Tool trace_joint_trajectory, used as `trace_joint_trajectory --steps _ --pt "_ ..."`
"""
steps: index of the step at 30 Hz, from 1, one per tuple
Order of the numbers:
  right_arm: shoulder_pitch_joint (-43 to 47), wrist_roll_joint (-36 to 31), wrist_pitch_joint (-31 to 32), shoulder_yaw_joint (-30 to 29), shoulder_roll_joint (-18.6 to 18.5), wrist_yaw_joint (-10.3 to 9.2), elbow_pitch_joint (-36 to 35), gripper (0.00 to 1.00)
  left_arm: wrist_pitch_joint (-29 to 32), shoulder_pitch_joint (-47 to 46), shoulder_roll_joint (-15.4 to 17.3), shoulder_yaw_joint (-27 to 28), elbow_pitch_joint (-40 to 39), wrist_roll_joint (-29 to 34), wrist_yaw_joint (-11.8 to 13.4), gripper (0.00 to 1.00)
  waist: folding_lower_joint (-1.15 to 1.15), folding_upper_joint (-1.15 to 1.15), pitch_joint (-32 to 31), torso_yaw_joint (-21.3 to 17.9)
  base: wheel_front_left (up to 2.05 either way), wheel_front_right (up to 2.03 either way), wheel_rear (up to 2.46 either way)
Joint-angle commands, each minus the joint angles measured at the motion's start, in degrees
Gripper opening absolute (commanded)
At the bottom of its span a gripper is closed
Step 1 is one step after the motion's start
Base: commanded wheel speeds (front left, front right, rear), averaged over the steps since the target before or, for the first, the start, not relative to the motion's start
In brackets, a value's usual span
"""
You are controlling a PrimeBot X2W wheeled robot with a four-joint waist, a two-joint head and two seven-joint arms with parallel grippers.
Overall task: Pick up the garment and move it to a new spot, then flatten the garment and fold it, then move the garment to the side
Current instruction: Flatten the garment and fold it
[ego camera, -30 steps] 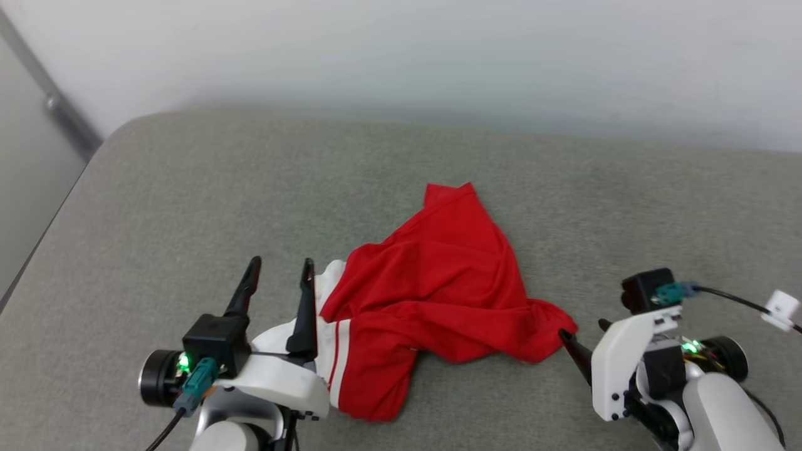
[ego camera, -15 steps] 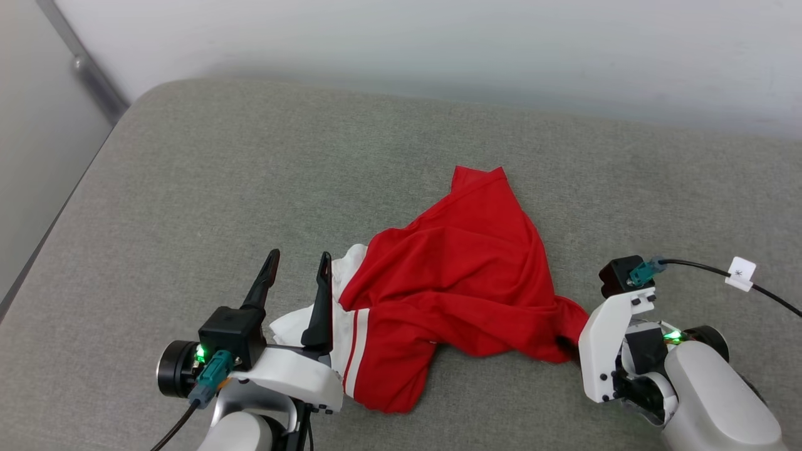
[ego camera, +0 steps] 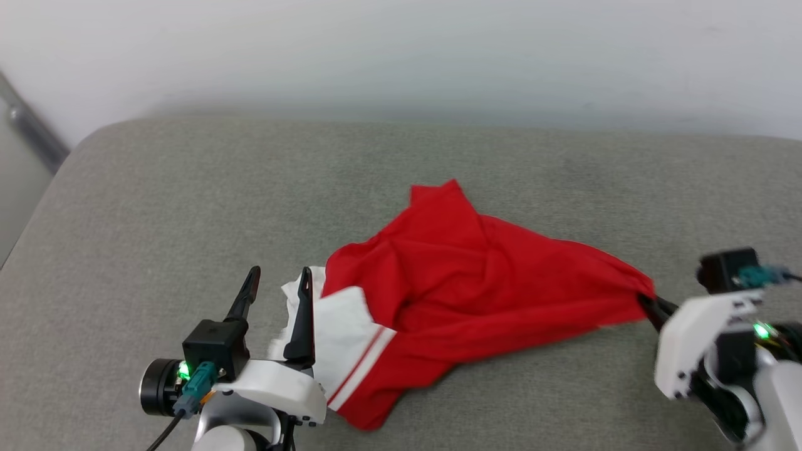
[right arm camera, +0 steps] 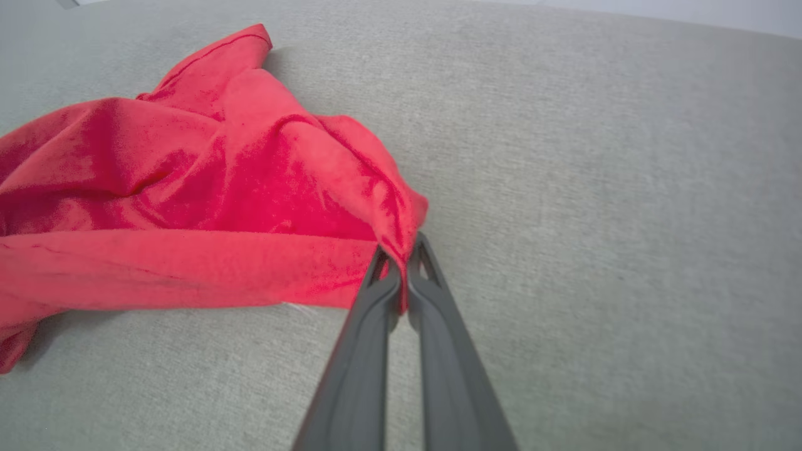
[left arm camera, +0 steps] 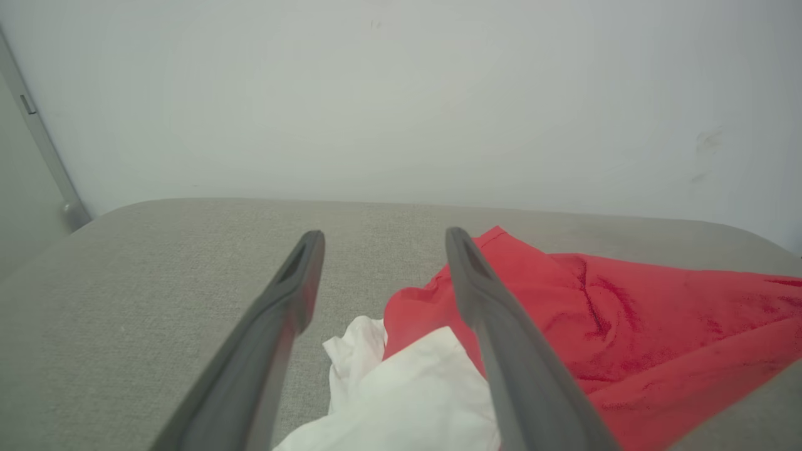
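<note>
Spreading out, is that the step in hand?

— I'd say so. The right gripper (right arm camera: 401, 254) is pinched tight on a red edge of the T-shirt (ego camera: 476, 282), and the cloth runs taut from that pinch back to the heap.

And the other one?

— The left gripper (ego camera: 280, 274) stands wide with nothing in it, one finger just beside the white sleeve (ego camera: 338, 329).

Where does the shirt lie?

— Crumpled on the near middle of the grey cushion (ego camera: 156, 213), between the two grippers, most of it resting on the fabric.

What next, then?

— Probably a little more pull to spread it on the cushion, then letting go. Held by one corner it may stay in a bunch, so the left could close on the sleeve too. Thin cloth may slip from so narrow a pinch.

And the room?

— Plain pale wall (ego camera: 401, 56) behind the cushion, and a metal rail (ego camera: 28, 128) at the far left.
</note>
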Motion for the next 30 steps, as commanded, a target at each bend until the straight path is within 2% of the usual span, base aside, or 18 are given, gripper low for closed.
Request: trace_joint_trajectory --steps 1,7,10,13,14,15,16,24,27,30 --pt "3.4 -1.3 0.7 -2.4 -0.1 -0.02 -2.4 0.00 0.1 0.5 0.3 0.1 -0.2 -0.3 0.2 1.00 0.00 0.00 -1.0 -1.5 0.00 0.00 0.00" --pt "19.2 -5.4 5.6 -12.7 6.0 -0.02 -12.0 0.00 0.6 1.7 1.1 0.4 -0.4 -0.8 0.5 1.00 0.00 0.00 -1.6 -3.1 0.00 0.00 0.00" --pt "25.5 -6.0 7.5 -14.5 9.7 -0.02 -13.1 0.00 0.9 2.3 1.4 0.5 -0.3 -1.0 0.7 1.00 0.00 0.00 -1.8 -3.4 0.00 0.00 0.00" --pt "28.7 -5.9 7.7 -14.6 11.6 -0.02 -11.8 0.00 1.3 2.6 1.7 0.6 -0.3 -1.2 1.0 1.00 0.00 0.00 -2.2 -3.7 0.00 0.00 0.00" --pt "29.2 -6.4 7.1 -14.2 12.0 -0.02 -11.1 0.28 1.5 2.9 1.8 0.7 -0.2 -1.3 1.0 1.00 0.00 0.00 -2.4 -3.8 0.00 0.00 0.00" --pt "29.4 -6.6 6.1 -14.1 12.3 -0.02 -10.5 0.48 1.6 3.3 1.9 0.8 -0.1 -1.4 1.1 1.00 0.00 0.00 -2.6 -3.9 0.00 0.00 0.00" --pt "29.0 -6.0 4.6 -14.1 12.6 -0.02 -10.1 1.00 1.6 3.6 2.0 0.8 0.0 -1.4 1.1 1.00 0.00 0.00 -2.8 -4.0 0.00 0.00 0.00" --pt "24.8 -7.7 -11.2 -14.9 13.2 -0.02 -13.1 1.00 1.8 4.5 2.2 0.8 -0.5 -1.7 1.7 1.00 0.00 0.00 -4.1 -3.9 0.00 0.00 0.00" --pt "22.9 -8.1 -15.2 -15.0 13.3 -0.02 -13.8 1.00 1.6 4.1 2.1 0.7 -0.9 -1.8 1.9 1.00 0.00 0.00 -4.2 -3.5 0.00 0.00 0.00" --pt "20.6 -8.4 -16.2 -14.7 13.0 -0.02 -13.1 1.00 1.4 3.7 2.0 0.7 -1.1 -1.7 2.1 1.00 0.00 0.00 -4.2 -3.2 0.00 0.00 0.00"
